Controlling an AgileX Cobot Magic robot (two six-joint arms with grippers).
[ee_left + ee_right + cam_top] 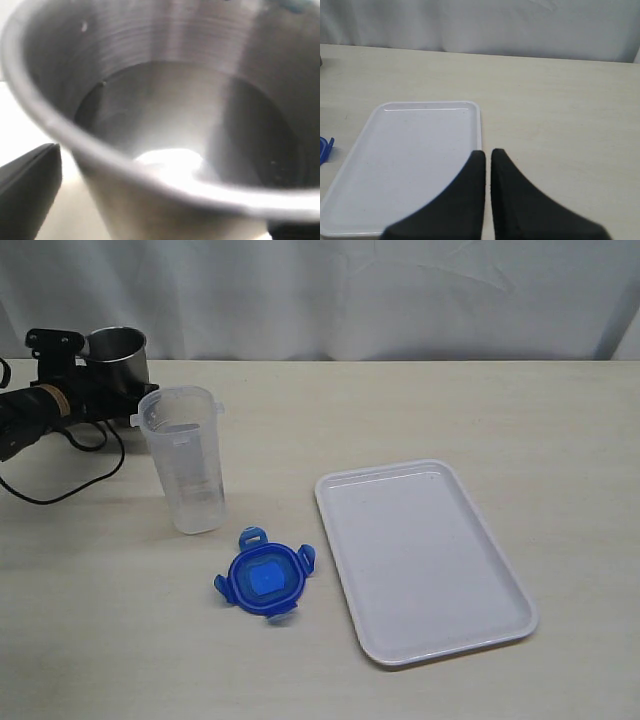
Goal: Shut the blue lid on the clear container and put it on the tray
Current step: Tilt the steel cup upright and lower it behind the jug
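Note:
The clear container (185,460) stands upright and uncovered on the table, left of centre. In front of it, to its right, the blue lid (265,578) lies flat on the table with its tabs spread. The white tray (420,560) lies to the right with nothing on it. My left gripper (105,385) is at the far left around a steel cup (117,348), apart from the container. In the left wrist view one black finger (27,187) stands off the cup wall (150,215), so the gripper is open. My right gripper (488,152) is shut and empty short of the tray.
The steel cup stands at the back left, just behind the container. A black cable (60,492) loops over the table beside the left arm. A white cloth backdrop closes off the far edge. One blue lid tab (324,150) shows beside the tray in the right wrist view.

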